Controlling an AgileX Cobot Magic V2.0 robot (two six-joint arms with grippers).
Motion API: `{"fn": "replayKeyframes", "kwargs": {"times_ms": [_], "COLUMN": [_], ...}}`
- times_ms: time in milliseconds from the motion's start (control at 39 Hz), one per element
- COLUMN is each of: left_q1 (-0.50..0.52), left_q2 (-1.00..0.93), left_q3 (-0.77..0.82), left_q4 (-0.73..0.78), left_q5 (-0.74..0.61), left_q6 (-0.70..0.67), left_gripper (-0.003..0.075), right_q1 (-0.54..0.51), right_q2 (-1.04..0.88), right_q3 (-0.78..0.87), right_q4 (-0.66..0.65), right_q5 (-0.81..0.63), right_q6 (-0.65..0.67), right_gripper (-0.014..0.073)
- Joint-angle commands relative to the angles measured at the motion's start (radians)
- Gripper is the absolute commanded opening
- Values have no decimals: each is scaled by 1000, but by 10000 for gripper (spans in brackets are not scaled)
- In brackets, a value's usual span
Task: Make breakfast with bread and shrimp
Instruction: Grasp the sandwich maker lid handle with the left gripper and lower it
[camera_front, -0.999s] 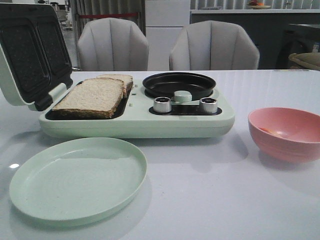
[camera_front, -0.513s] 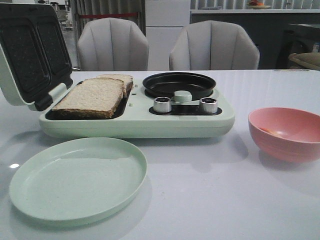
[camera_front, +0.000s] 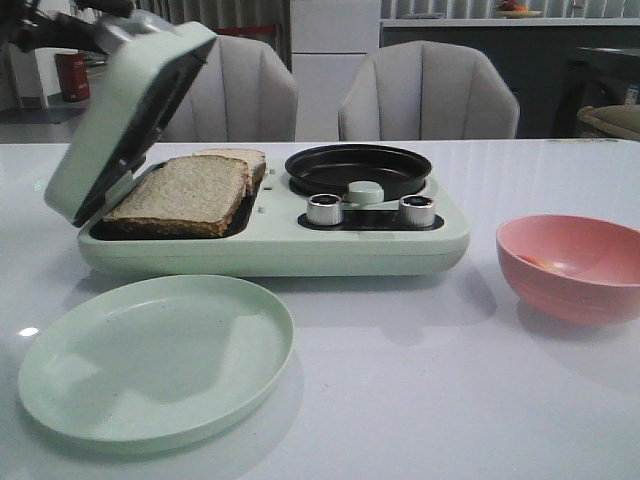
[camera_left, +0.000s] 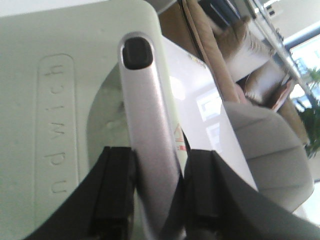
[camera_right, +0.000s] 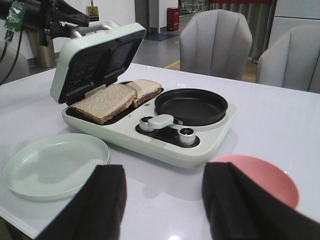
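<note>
Two bread slices (camera_front: 185, 190) lie overlapping on the lower plate of the pale green sandwich maker (camera_front: 300, 245); they also show in the right wrist view (camera_right: 106, 101). Its lid (camera_front: 130, 110) stands half lowered over them. My left gripper (camera_left: 157, 165) is shut on the lid's silver handle (camera_left: 145, 115), seen at the top left of the front view (camera_front: 60, 30). A small orange shrimp piece (camera_front: 535, 262) lies in the pink bowl (camera_front: 570, 265). My right gripper (camera_right: 160, 200) is open and empty, above the table in front of the maker.
A black round pan (camera_front: 358, 168) sits on the maker's right half, behind two silver knobs (camera_front: 325, 210). A pale green plate (camera_front: 155, 355) lies at the front left. Two grey chairs (camera_front: 428, 92) stand behind the table.
The lid has swung from fully open to about half shut over the bread. My left gripper has come into view at the top left, holding the handle.
</note>
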Motion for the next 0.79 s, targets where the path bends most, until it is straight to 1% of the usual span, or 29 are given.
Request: {"fn": "replayKeyframes", "kwargs": {"times_ms": [0, 128, 231, 333, 410, 589, 769], "left_q1": [-68, -149, -204, -244, -263, -271, -271], "left_q2": [-48, -48, -48, -48, -48, -46, -46], "left_q3": [-27, -27, -27, -27, -27, -20, 25], "left_q4": [-2, 85, 194, 289, 339, 451, 568], "left_q5": [34, -49, -118, -151, -170, -188, -222], "left_q6": [52, 60, 60, 60, 60, 56, -20], "left_gripper": [238, 238, 238, 238, 238, 238, 238], "right_q1": [-2, -2, -2, -2, -2, -2, -2], "right_q2": [-12, -12, -12, -12, -12, -12, -12], "right_q3": [-24, -24, -24, -24, -24, -24, -24], "right_q4": [-16, -16, -16, -16, -16, -16, -16], "right_q5": [-86, -86, -86, -86, -86, -86, -86], "right_q6": [-2, -2, -2, -2, -2, -2, -2], "right_gripper": [456, 456, 456, 456, 456, 456, 456]}}
